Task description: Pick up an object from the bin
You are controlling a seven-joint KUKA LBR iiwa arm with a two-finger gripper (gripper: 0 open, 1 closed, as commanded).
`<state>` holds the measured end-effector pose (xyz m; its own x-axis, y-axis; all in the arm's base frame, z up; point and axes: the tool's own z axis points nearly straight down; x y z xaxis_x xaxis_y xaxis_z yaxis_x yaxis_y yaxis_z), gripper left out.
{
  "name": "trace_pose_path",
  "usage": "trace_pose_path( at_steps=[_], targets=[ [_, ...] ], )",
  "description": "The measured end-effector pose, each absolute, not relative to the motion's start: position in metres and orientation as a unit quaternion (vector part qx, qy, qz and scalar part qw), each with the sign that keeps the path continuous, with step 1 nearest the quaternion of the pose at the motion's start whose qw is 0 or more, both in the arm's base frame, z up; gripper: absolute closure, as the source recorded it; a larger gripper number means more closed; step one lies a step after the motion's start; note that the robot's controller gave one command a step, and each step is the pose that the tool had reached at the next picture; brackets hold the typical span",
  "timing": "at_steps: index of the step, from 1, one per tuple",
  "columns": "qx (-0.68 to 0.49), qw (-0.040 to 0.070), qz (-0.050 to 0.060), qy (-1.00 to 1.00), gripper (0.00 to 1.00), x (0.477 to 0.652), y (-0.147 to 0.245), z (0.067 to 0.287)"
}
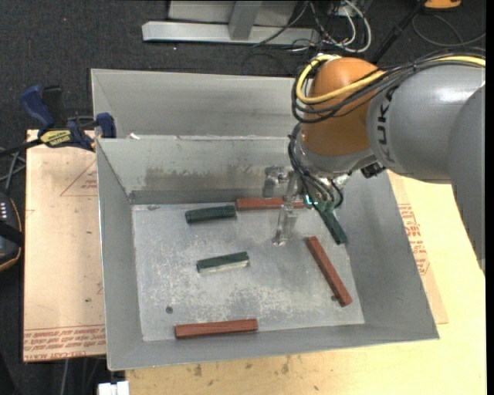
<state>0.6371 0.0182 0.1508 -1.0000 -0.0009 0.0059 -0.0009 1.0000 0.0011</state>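
This looks like a robotics lab. A large grey industrial arm [440, 116] with an orange wrist cover [340, 108] and yellow cabling [307, 77] reaches over a grey metal bin [116, 231] holding a few loose bars [216, 329]. Behind it, the dark carpet floor [69, 38] carries tangled cables [340, 23] and a metal stand base [224, 31].
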Motion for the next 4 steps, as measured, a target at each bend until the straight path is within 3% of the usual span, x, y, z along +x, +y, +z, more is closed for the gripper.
trace_pose_path(
  at_steps=[1,2,3,4],
  targets=[
    [0.0,-0.001,-0.001,-1.0,0.0,0.639,0.018,0.155],
    [-0.023,-0.004,0.0,-1.0,0.0,0.592,0.046,0.119],
    [-0.032,0.003,-0.001,-0.999,0.0,0.571,0.076,0.082],
    [-0.009,0.0,-0.001,-1.0,1.0,0.573,0.093,0.072]
  ],
)
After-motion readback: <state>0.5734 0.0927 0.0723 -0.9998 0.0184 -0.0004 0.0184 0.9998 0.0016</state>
